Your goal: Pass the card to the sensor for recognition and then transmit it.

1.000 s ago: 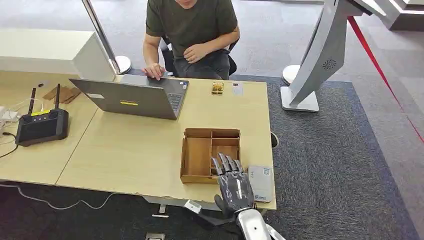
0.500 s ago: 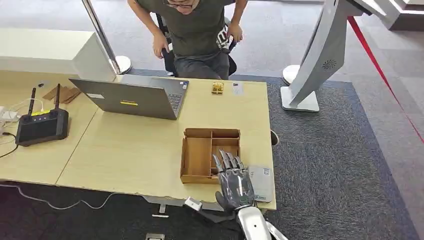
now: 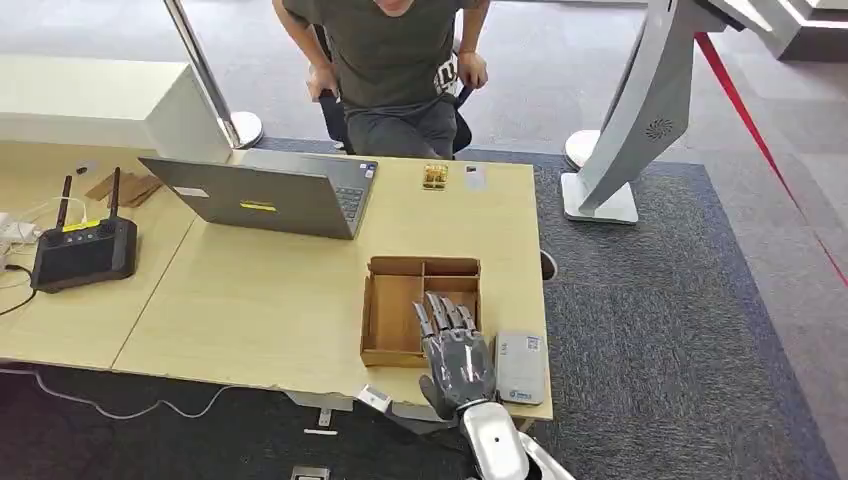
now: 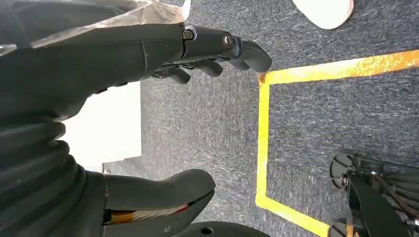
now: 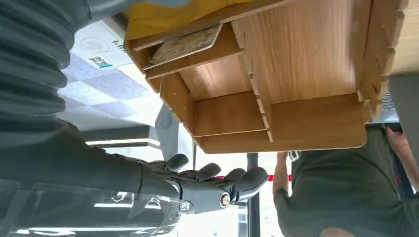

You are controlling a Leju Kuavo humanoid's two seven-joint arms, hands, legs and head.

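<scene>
1. The right hand [image 3: 456,358], fingers spread and holding nothing, hovers over the near corner of the one brown wooden divided tray [image 3: 395,312].
2. One card [image 5: 185,45] lies flat in that near compartment, under the palm.
3. One white-grey sensor pad [image 3: 521,366] sits just right of the hand.
4. The left hand [image 4: 148,54] hangs empty and open over carpet, far off.

Bright, even indoor light; sharp, soft shadows.

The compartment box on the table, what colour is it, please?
Light brown wood, clearest in the right wrist view.
</scene>
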